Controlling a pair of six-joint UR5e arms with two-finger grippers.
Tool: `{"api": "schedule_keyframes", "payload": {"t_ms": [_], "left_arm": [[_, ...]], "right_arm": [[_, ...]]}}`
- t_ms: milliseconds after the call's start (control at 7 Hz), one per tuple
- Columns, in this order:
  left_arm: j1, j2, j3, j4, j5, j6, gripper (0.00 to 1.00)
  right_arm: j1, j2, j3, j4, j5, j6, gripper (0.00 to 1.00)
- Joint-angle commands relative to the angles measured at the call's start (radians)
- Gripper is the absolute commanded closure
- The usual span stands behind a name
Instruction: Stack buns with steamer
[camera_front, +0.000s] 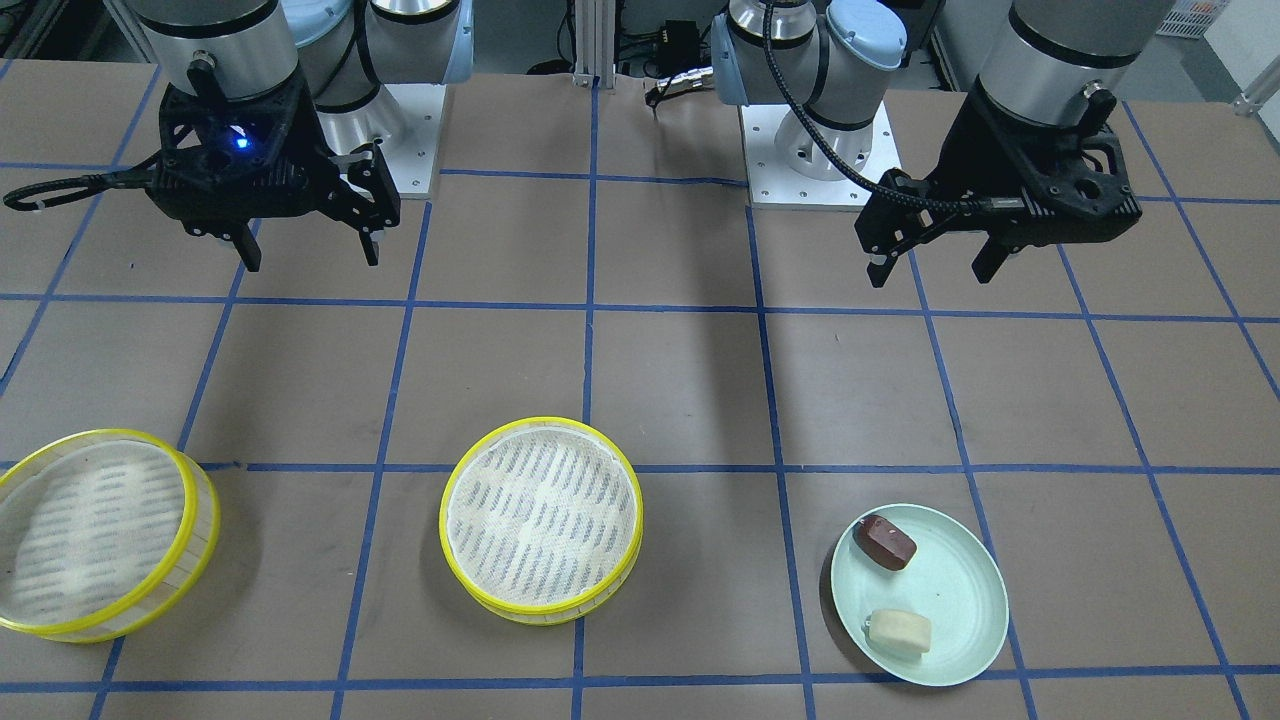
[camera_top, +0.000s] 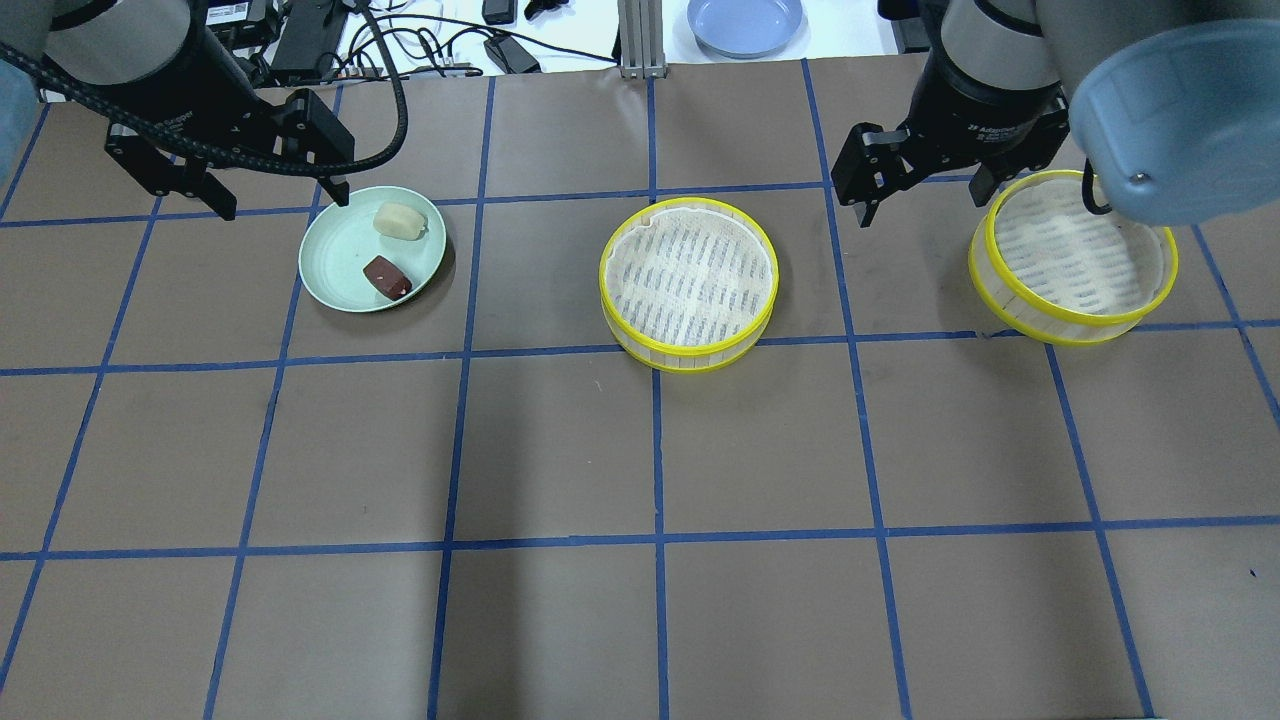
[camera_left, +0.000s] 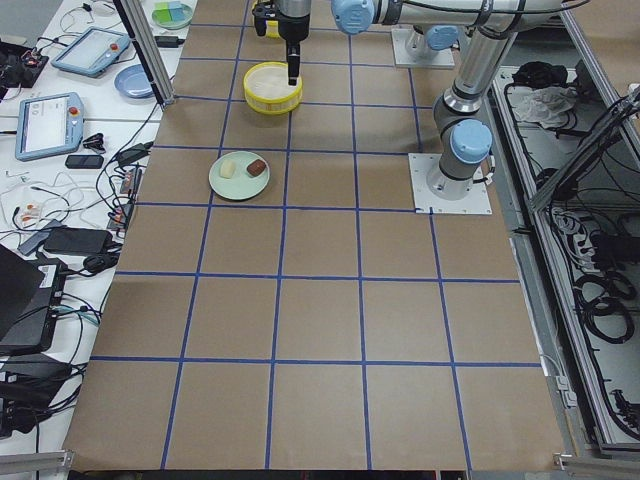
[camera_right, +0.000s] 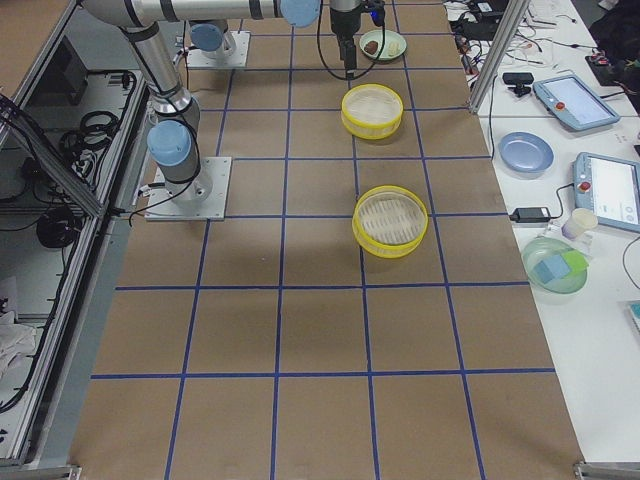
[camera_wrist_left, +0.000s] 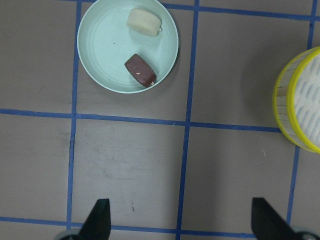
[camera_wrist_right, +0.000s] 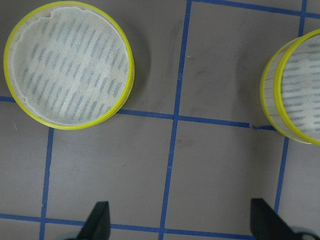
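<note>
**Q:** Where do the task's things lie in your overhead view?

**A:** Take the middle steamer tray (camera_top: 688, 280) as the dial's centre. The green plate (camera_top: 330, 270) lies at 9 o'clock and the second steamer tray (camera_top: 1075, 255) at 3 o'clock, each well apart from it. On the plate, the white bun (camera_top: 400, 220) sits at 1 o'clock and the brown bun (camera_top: 386, 277) at 5 o'clock, not touching. Neither tray holds a bun. Everything rests on the surface (camera_top: 640, 450).

**Q:** And the grippers?

**A:** The left gripper (camera_top: 284, 200) hangs above the surface near the plate, jaws spread, holding nothing. The right gripper (camera_top: 922, 200) hangs between the two trays, also spread and empty.

**Q:** Which step is in hand?

**A:** As a judgement, the very first: no bun is loaded and no tray is stacked.

**Q:** What does the next move call for?

**A:** Probably you bring the left gripper down over one bun. Set the jaws across its short side and close gently. Then carry it toward 3 o'clock into the middle tray.
</note>
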Motion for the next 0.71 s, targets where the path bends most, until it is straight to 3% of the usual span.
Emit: {"api": "schedule_keyframes", "payload": {"t_ms": [0,571], "left_arm": [[0.031,-0.087,-0.003,0.117,0.006,0.064,0.00],[0.098,-0.331,-0.015,0.468,-0.013,0.166,0.00]], "right_arm": [[-0.002,0.000,0.000,0.000,0.002,-0.003,0.00],[-0.003,0.000,0.000,-0.011,0.000,-0.006,0.00]]}}
